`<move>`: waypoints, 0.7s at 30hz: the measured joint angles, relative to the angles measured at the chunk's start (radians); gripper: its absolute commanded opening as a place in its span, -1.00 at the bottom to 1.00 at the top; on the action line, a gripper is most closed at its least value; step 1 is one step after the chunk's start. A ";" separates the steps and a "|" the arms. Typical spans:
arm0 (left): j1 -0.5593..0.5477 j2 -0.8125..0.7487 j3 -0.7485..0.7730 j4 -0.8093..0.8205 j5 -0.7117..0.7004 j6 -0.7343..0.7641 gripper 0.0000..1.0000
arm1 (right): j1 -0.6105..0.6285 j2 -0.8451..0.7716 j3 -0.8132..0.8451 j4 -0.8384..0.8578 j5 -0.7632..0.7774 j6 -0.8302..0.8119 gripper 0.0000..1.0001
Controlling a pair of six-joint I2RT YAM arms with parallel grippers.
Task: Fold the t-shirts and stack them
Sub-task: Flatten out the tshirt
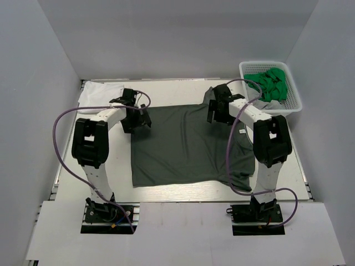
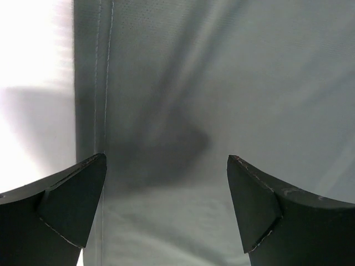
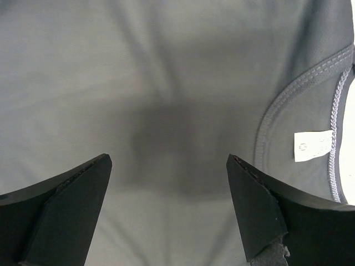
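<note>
The dark olive-grey t-shirt [image 1: 188,147] lies spread flat across the middle of the table. My left gripper [image 1: 138,119] hovers open and empty over its far left corner. In the left wrist view, the gripper [image 2: 166,160] is above the stitched hem [image 2: 102,83], next to bare table. My right gripper [image 1: 216,111] hovers open and empty over the shirt's far right part. In the right wrist view, the gripper [image 3: 169,160] is left of the round collar [image 3: 266,124] and its white label [image 3: 313,145]. The white t-shirt [image 1: 97,94] lies folded flat at the far left corner.
A white basket [image 1: 294,102] holding green cloth [image 1: 269,83] stands at the far right corner. Grey walls close in the table on the left, back and right. A sleeve of the dark shirt [image 1: 241,177] lies under the right arm.
</note>
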 measured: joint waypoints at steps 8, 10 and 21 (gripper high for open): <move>0.005 0.147 0.156 -0.012 -0.010 -0.007 1.00 | -0.039 0.089 0.017 -0.013 -0.004 -0.020 0.81; 0.008 0.188 0.219 -0.019 -0.028 -0.006 1.00 | -0.048 0.135 0.061 -0.021 -0.026 -0.018 0.81; 0.045 0.476 0.693 -0.129 -0.105 0.027 1.00 | -0.080 0.419 0.513 -0.043 -0.091 -0.066 0.81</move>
